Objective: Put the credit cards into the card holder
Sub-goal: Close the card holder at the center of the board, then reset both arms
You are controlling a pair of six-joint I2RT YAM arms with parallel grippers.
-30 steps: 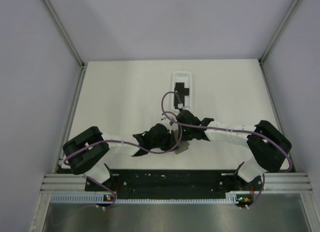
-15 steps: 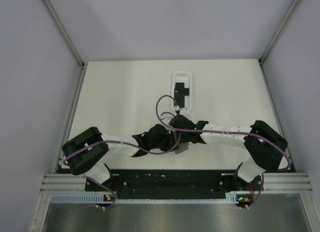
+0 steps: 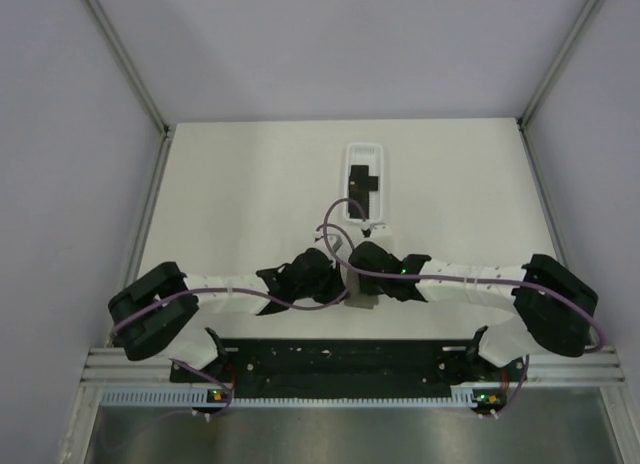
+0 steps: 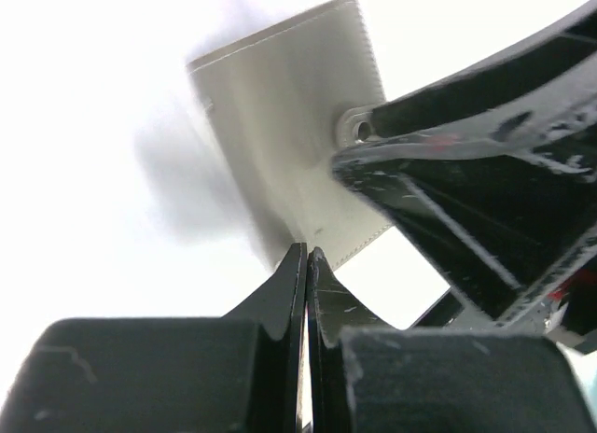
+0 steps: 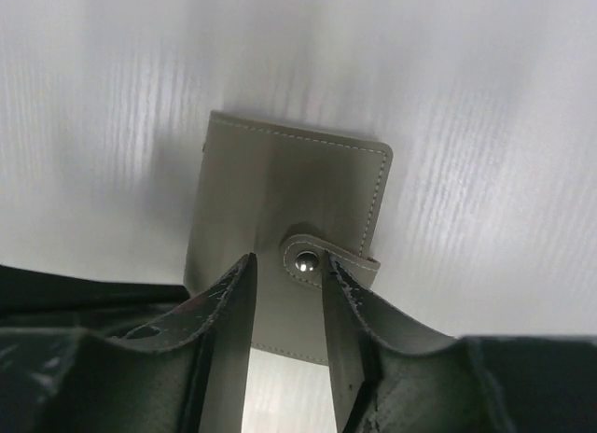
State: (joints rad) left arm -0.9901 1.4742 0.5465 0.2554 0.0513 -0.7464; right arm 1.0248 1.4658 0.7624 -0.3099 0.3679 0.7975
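White tabletop [image 3: 250,184], plain walls all round. Nearest, at 6 o'clock, the left gripper [image 4: 307,256] had its fingers pressed together, tip at the near edge of the holder [image 5: 280,181]; couldn't tell if it pinched anything. The right gripper [image 5: 286,265] was spread, straddling the snap tab [image 5: 350,262] without squeezing it. Holder lay flat and shut. It looked light with a soft stitched cover, so I'd guess it skates on that slick top unless pinned, and the tab's the spot to grab. Farther out at 12 o'clock, the cards [image 3: 364,179] sat in a white tray [image 3: 350,152]. Thin, stiff, probably slippery; take them by an edge.
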